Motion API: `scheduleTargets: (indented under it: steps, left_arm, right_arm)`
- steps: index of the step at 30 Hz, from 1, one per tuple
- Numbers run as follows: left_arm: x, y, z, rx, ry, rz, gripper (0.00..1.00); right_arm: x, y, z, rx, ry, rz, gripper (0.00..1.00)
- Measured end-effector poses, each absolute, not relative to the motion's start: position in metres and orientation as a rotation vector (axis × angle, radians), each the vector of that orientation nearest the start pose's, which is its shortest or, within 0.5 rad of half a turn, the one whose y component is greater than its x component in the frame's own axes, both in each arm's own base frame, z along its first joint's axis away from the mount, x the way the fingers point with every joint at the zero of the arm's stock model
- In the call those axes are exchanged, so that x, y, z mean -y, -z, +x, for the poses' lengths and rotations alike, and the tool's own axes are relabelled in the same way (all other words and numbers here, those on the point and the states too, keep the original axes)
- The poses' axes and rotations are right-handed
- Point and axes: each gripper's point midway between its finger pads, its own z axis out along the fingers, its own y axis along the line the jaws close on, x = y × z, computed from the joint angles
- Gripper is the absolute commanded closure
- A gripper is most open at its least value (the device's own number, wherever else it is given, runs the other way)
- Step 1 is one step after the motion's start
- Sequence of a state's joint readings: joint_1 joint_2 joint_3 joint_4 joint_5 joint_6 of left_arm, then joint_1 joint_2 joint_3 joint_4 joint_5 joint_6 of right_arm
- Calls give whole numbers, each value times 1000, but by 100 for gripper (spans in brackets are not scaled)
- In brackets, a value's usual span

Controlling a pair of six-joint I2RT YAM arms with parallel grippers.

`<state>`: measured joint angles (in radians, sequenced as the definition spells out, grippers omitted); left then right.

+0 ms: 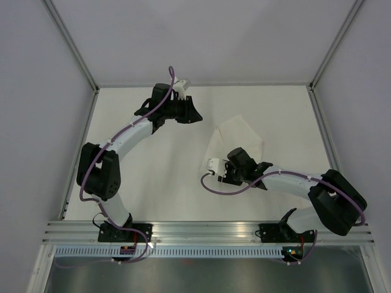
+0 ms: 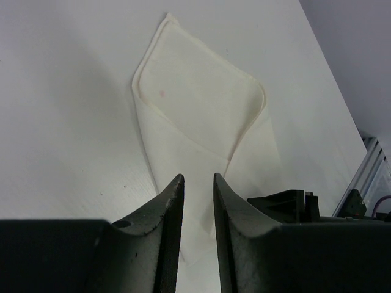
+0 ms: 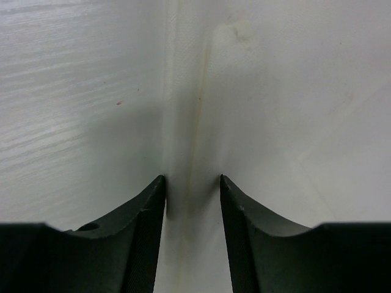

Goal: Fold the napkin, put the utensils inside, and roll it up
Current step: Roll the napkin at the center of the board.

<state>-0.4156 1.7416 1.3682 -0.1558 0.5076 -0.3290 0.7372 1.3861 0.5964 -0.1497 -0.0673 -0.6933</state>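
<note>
White desk (image 1: 153, 171); the partly folded napkin (image 1: 239, 135) lies flat on it; right pincer (image 3: 192, 178), released, straddles its raised crease, seemingly to pinch it; left pincer (image 2: 198, 176), also released, hangs well left of it.

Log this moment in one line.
napkin: folded, flat | left end effector: open, empty, apart from napkin | right end effector: open, astride napkin edge | utensils: unseen

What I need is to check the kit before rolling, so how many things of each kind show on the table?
Folded white soft napkin: 1
Slender dark-grey metal utensils: 0 in view
Black-and-white robot arms: 2, left arm and right arm
Total: 3
</note>
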Motion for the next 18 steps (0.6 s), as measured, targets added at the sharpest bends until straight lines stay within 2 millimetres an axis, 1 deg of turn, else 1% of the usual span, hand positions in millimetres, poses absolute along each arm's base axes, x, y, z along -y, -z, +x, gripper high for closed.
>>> scheduleTargets:
  steps: [1, 4, 10, 12, 14, 17, 18]
  left_arm:
    - [286, -195, 405, -2136, 974, 417, 69]
    - [287, -196, 404, -2130, 983, 423, 69]
    - [288, -195, 402, -2131, 995, 430, 69]
    - [288, -193, 401, -2134, 998, 431, 69]
    - [287, -192, 401, -2136, 998, 431, 70]
    - [287, -191, 401, -2138, 1000, 424, 70]
    - [287, -191, 401, -2138, 1003, 418, 71]
  right_arm:
    - [-197, -20, 241, -1878, -95, -1657, 58]
    - [-197, -19, 243, -1889, -79, -1640, 59]
    - [-198, -18, 241, -1883, -58, -1650, 57]
    - [-199, -18, 240, -1876, -44, -1656, 57]
    - [-200, -18, 240, -1868, -35, -1659, 60]
    - [-200, -17, 239, -1870, -28, -1658, 73]
    - [-200, -16, 240, -1871, -24, -1657, 75]
